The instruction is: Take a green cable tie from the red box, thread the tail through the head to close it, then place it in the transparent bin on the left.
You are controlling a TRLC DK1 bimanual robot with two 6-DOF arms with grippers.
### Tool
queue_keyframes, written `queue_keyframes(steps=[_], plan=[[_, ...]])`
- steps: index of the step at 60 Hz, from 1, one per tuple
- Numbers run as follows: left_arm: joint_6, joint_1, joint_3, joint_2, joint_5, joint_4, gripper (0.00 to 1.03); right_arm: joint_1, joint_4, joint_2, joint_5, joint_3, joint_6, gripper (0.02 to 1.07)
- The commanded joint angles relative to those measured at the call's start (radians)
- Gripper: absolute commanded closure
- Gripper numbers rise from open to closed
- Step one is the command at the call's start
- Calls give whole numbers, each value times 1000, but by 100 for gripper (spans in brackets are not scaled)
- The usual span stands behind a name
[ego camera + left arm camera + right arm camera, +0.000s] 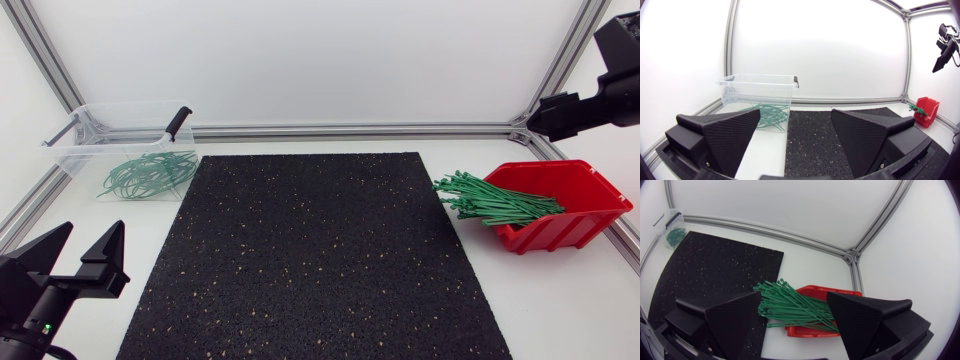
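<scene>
The green cable ties (795,307) look light, thin, springy and slick. They lie in a loose sheaf that would likely cling together, so the best hold is probably on one stray end where they fan out over the lip of the red box (565,236) toward the black mat (320,250). The right gripper (794,296) hangs well above them, its fingers wide apart and empty, with the sheaf under the gap. The left gripper (92,228), also spread and empty, sits near the transparent bin (75,140)
</scene>
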Motion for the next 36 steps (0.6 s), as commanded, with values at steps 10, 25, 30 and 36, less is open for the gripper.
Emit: queue_keyframes(steps=[10,25,30,36], plan=[[-14,-1,-41,-7,4,-18,4,-48,-108,168,-28,42,-246,13],[-14,-2,-41,-7,4,-20,4,-42,-181,209,-38,-34,-482,20],[-14,-2,-41,-7,4,-20,4,-50,-141,208,-57,-92,-554,21],[-13,-2,-41,-7,4,-20,4,-73,-69,202,-70,-146,-626,23]])
